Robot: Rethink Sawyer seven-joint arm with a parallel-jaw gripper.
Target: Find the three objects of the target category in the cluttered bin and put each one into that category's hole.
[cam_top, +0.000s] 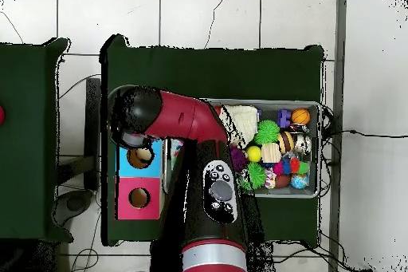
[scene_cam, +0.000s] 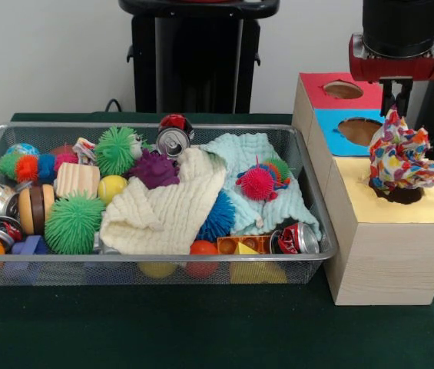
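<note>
A multicoloured patchwork cloth (scene_cam: 398, 157) hangs bunched over the hole (scene_cam: 402, 197) of the yellow section of the wooden box (scene_cam: 385, 254). My gripper (scene_cam: 395, 104) hangs straight above it, shut on the cloth's top tip. In the mesh bin (scene_cam: 163, 257) a cream cloth (scene_cam: 167, 207) and a pale blue cloth (scene_cam: 247, 154) lie over the other things. In the overhead view my arm (cam_top: 183, 117) covers the gripper and the yellow section.
The box also has a blue section (scene_cam: 338, 142) and a red section (scene_cam: 316, 88), each with a round hole. The bin holds spiky balls (scene_cam: 73, 223), cans (scene_cam: 172, 141), smooth balls and wooden blocks. The black pedestal (scene_cam: 193, 54) stands behind the bin.
</note>
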